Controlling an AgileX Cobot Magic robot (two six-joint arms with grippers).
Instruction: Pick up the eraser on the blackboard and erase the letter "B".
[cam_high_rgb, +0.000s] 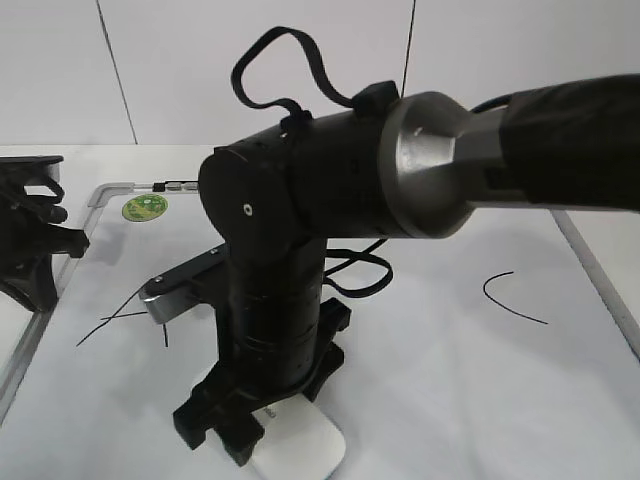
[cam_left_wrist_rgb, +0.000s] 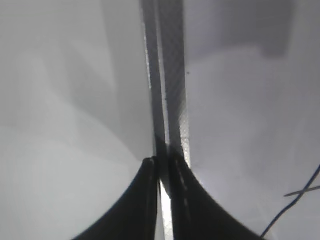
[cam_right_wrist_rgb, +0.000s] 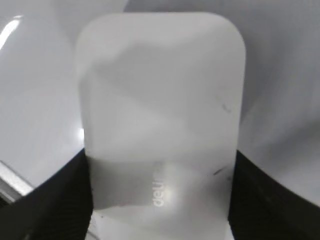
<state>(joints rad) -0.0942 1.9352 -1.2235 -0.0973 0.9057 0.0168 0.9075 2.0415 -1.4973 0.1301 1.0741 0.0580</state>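
Observation:
The white eraser (cam_high_rgb: 305, 447) lies on the blackboard (cam_high_rgb: 450, 390) at the near edge, under my right arm. My right gripper (cam_high_rgb: 272, 425) points down and is shut on it. In the right wrist view the eraser (cam_right_wrist_rgb: 160, 110) fills the frame, with the black fingers of the right gripper (cam_right_wrist_rgb: 160, 200) against both its long sides. The letter "B" is hidden behind the right arm. My left gripper (cam_high_rgb: 38, 285) is at the board's left edge. In the left wrist view it (cam_left_wrist_rgb: 162, 162) is shut on the grey frame (cam_left_wrist_rgb: 167, 75), which runs between its fingertips.
Strokes of the black "A" (cam_high_rgb: 125, 318) show left of the arm, and also in the left wrist view (cam_left_wrist_rgb: 300, 192). A curved "C" (cam_high_rgb: 510, 298) lies to the right. A round green sticker (cam_high_rgb: 145, 207) is at the board's far left corner. The right frame edge (cam_high_rgb: 595, 265) runs diagonally.

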